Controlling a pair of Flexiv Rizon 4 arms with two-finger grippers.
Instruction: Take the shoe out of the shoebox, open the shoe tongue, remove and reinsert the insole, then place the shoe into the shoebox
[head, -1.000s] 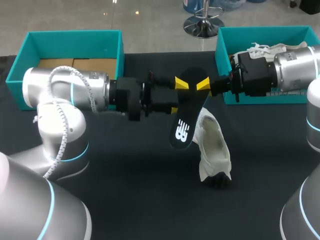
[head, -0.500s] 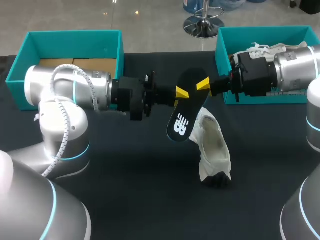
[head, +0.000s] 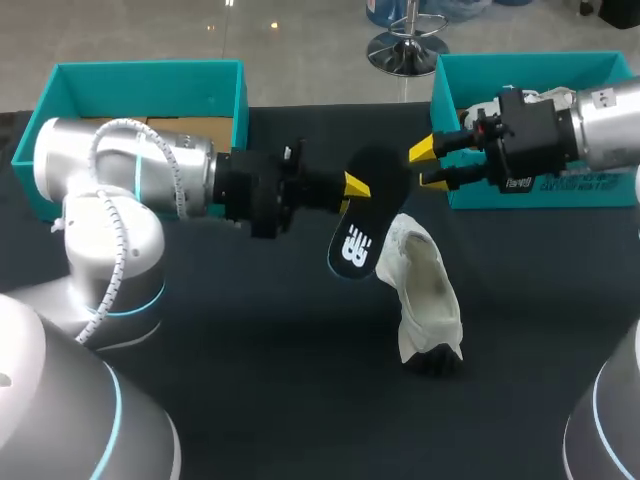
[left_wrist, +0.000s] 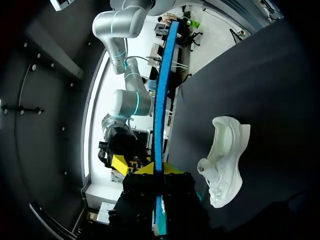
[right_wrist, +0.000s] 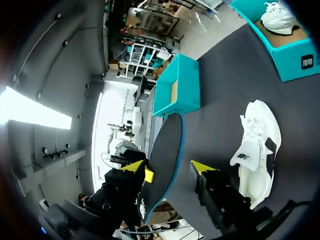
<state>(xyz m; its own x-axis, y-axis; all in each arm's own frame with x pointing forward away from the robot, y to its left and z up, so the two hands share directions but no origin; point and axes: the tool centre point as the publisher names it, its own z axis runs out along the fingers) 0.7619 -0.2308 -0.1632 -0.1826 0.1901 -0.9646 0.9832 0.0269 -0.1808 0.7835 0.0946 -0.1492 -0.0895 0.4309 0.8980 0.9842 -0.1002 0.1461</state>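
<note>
Right end effector released the insole, backed toward the shoebox, fingers apart; left end effector kept it clamped, near the shoe on the counter. Left wrist: insole edge-on in its grip. Right wrist: insole ahead, untouched.

Right gripper: drawn back to the right, toward the far-right shoebox. Its yellow tips, against the insole's far end a second ago, now stand spread and just off it.
Insole: left in the grip of the left gripper alone. It has swung a little to the left, and its logo end has edged left and farther away.
Left arm: wrist rolled and big joint shifted left, so the white cable now loops across its far side.
</note>
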